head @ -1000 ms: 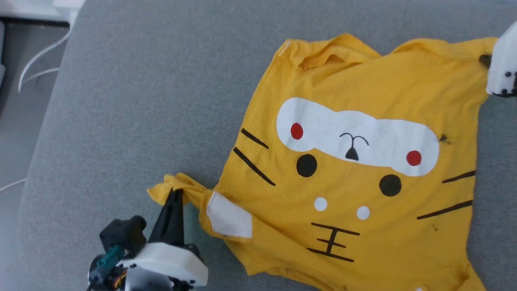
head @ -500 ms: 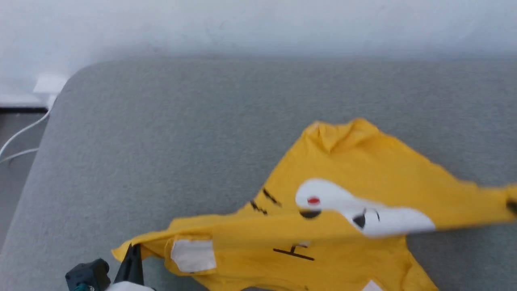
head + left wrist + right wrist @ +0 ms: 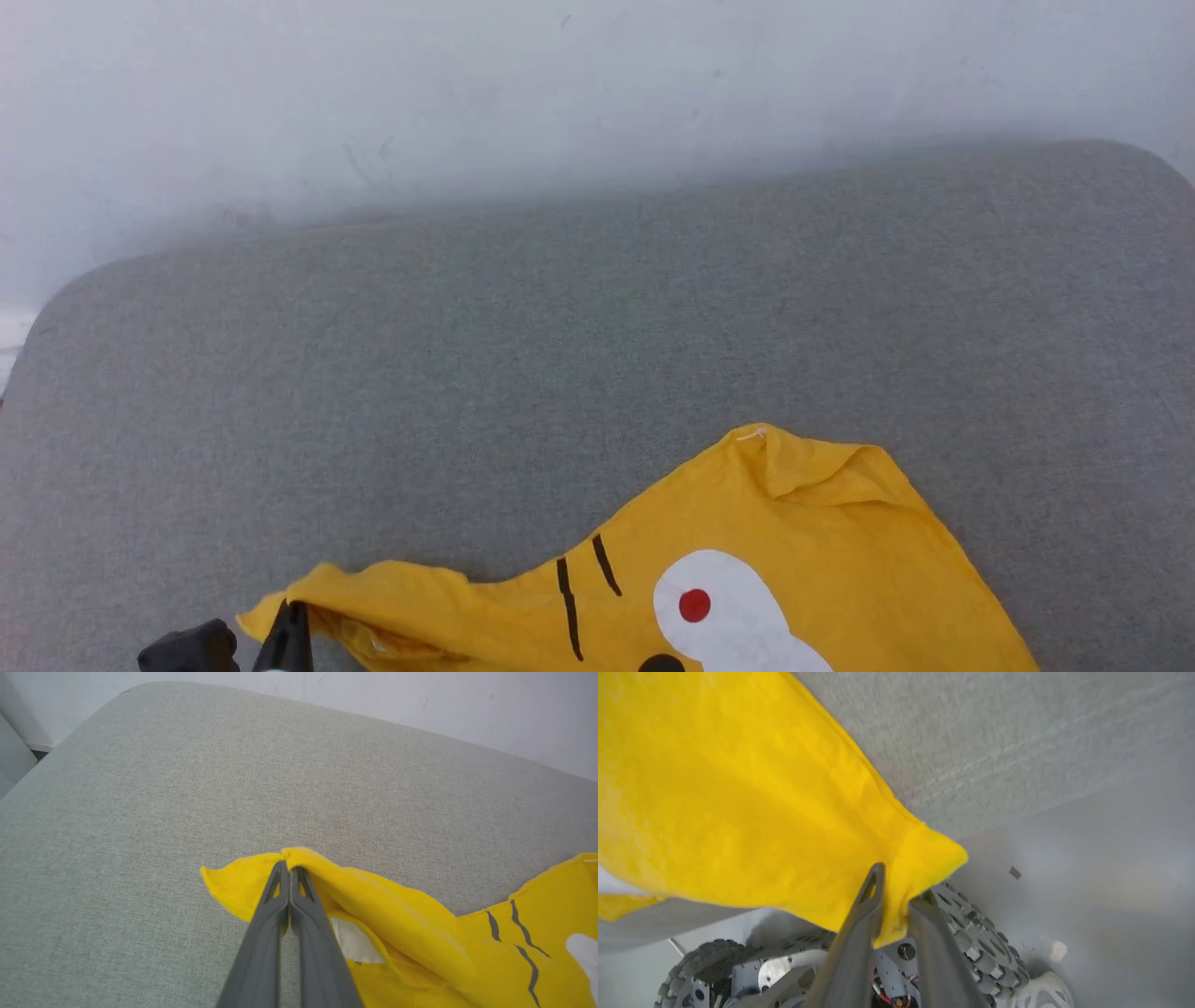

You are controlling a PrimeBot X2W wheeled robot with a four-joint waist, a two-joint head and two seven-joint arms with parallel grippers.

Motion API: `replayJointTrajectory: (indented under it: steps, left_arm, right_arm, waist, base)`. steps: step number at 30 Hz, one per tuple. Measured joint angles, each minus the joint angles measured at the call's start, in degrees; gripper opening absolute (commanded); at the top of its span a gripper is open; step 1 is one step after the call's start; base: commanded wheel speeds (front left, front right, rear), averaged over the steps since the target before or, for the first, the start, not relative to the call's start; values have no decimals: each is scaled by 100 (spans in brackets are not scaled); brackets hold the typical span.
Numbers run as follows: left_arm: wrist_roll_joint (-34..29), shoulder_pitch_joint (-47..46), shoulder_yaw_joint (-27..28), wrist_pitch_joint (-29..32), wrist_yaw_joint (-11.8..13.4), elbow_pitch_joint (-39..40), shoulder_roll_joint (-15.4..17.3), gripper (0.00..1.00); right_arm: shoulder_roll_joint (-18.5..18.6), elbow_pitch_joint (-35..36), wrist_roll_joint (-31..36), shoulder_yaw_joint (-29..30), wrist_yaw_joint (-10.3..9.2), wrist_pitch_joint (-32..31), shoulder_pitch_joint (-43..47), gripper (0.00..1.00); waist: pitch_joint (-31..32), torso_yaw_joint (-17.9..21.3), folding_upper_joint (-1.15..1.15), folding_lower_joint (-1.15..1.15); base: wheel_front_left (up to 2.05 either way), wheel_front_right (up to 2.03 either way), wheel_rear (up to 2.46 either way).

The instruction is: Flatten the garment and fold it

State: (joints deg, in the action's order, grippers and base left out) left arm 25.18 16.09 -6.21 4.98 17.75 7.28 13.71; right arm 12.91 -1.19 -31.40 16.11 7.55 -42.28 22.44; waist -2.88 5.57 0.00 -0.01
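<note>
In the head view the left tool shows at the lower left edge of the frame, its dark fingers pressed together on a yellow fold of the T-shirt. From there the T-shirt spreads rightward along the bottom of the frame over the grey fabric-topped table. First comes a rumpled ridge of cloth just beside the tool, then two black whisker stripes, then the white eye band with a red dot, and a hem corner peaking at lower centre-right. A pale wall runs across the top.

In the left wrist view the two fingers rise from the bottom centre and meet with no gap. They pinch the T-shirt's edge where it humps up at mid-frame. A small flap of yellow sticks out to the left of the tips. To their right the cloth slopes down past a white patch to the whisker stripes at the lower right.

In the right wrist view yellow cloth covers the upper left and narrows to a corner at centre, off the table's edge. The right tool has that corner between its fingers, which stand slightly apart. Whether they are pressing the cloth I cannot tell. Below them are the robot's wheels, and the grey floor lies to the right.
</note>
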Motion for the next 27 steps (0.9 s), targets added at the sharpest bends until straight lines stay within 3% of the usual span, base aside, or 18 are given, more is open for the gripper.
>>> replayJointTrajectory:
  steps: [5, 11, 20, 27]
  left_arm:
    - [14, -1, -30, 4, 0, -41, -1, 0]
    - [13, -36, -118, 4, -1, -65, -32, 0]
    - [-33, -454, -356, 1, -99, -48, -66, 0]
    - [-48, -781, -535, -69, -167, -129, -175, 0]
  right_arm:
    - [-385, 386, 651, 325, -1, 1092, -409, 100]
    - [-144, 430, 834, -557, -1, 1963, -1565, 100]
    - [717, -545, 671, -2808, -1, 991, -3660, 100]
    - [1038, -1440, 123, -3972, -1, 21, -4792, 100]
  waist:
    - [63, 75, 0, 0]
    - [0, 21, 0, 1]
    - [-345, -165, 0, 2]
    - [-655, -424, 0, 2]
  base:
    - [0, 0, 0]
    - [0, 0, 0]
    - [0, 0, 0]
    - [0, 0, 0]
